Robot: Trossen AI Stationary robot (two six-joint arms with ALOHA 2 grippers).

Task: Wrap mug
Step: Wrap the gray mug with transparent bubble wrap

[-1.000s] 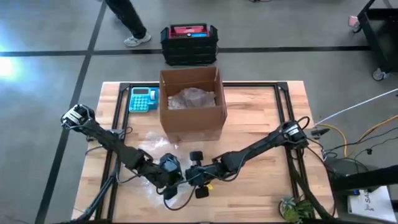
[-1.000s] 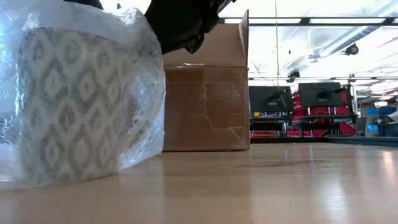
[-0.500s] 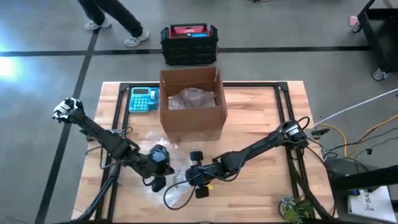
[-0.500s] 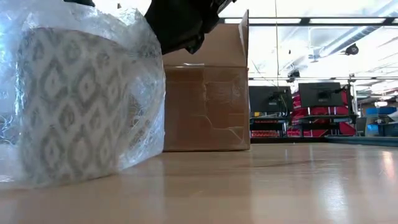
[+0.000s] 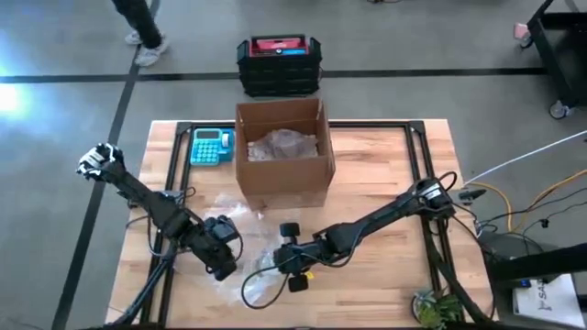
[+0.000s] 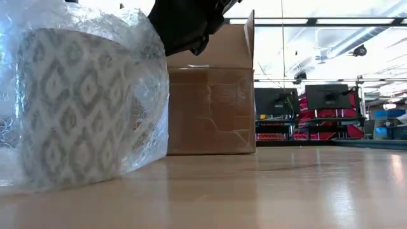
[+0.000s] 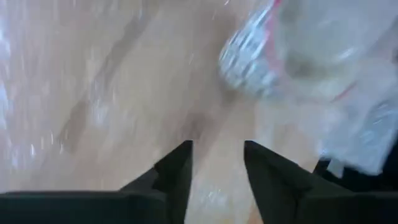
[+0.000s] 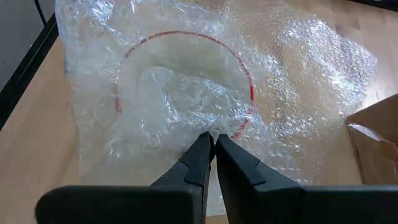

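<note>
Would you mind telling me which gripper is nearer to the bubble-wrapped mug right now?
The right. The right gripper is shut on the bubble wrap at the mug rim. The left gripper is open, clear of the mug, off to its side over the table.

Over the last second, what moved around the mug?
The left hand drew back leftward from the bubble wrap, its fingers now open over bare table. The right hand stayed shut on the bubble wrap at the mug; the cardboard box is unmoved.
</note>
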